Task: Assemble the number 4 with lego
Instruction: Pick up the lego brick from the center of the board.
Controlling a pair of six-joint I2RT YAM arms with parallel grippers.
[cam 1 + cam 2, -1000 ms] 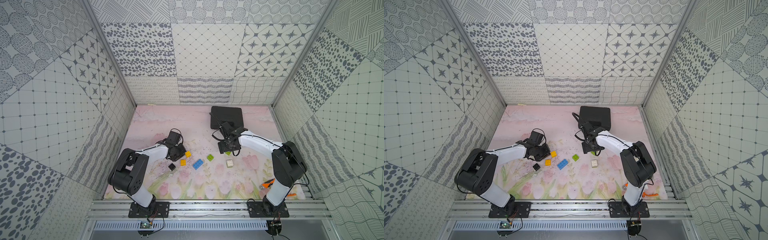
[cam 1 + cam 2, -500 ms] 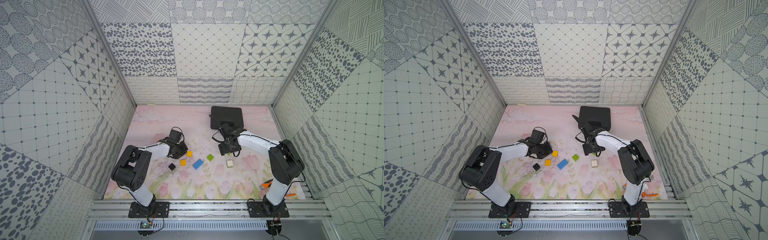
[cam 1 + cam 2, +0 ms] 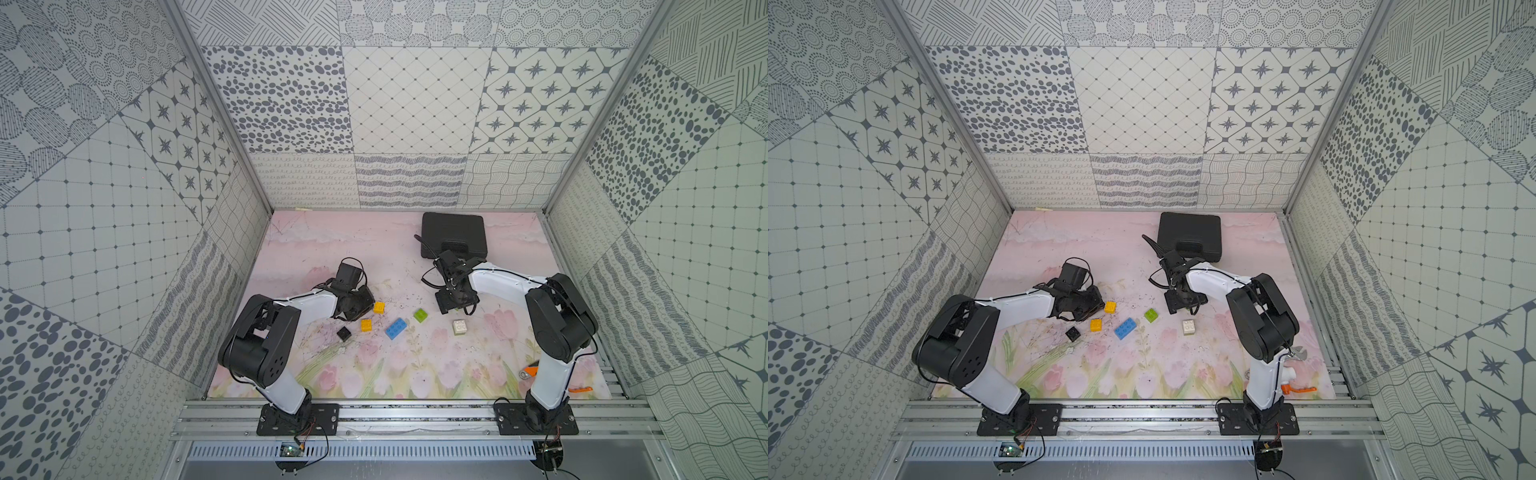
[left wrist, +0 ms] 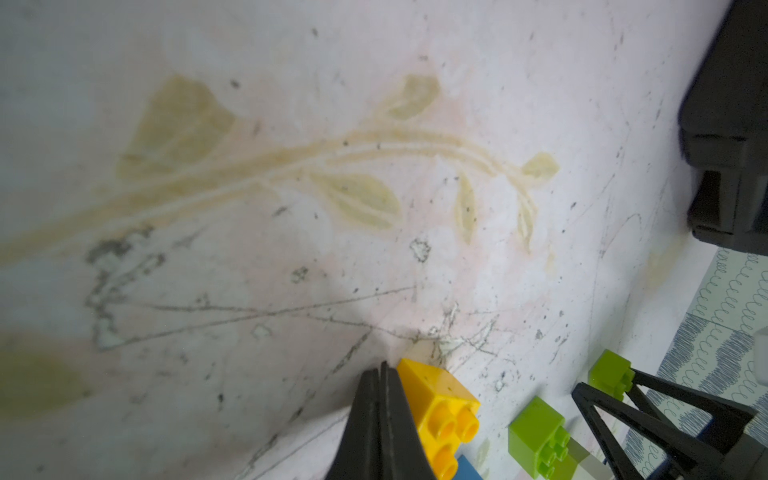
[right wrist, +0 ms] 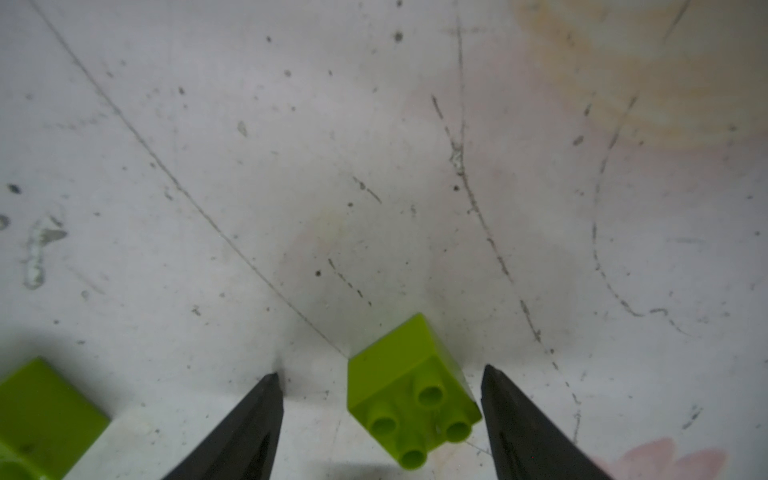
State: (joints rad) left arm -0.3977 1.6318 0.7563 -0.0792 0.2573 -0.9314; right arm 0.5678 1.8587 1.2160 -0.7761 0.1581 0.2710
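left claw [image 4: 381, 370]: pinched fully together with nothing between the fingers; its side sits right up against a yellow brick [image 4: 440, 405], looks like touching
right claw [image 5: 380, 374]: spread fairly wide and down at the mat [image 3: 332, 249], straddling a lime brick [image 5: 409, 390]; the brick sits off-centre, nearly against one finger [image 5: 509, 419] with a clear gap to the other, so not clamped
where that lime brick is: right of the middle, a bit farther back than the rest
the lego: bricks strung across the middle of the mat between the arms, in both top views; left to right it goes black brick [image 3: 343, 333], near yellow brick [image 3: 366, 325], the yellow brick by the left claw, blue brick [image 3: 395, 328], second lime brick [image 3: 420, 315], white brick [image 3: 459, 327]
the number 4: not built yet, the white brick sits on a lime one, every other brick I can see lies apart
black case [image 3: 453, 232]: far side, right of centre, behind the right claw
orange-handled tool [image 3: 579, 389]: near right corner, partly hidden by the right arm
writing: the studs are too blurry in the wrist views to read anything
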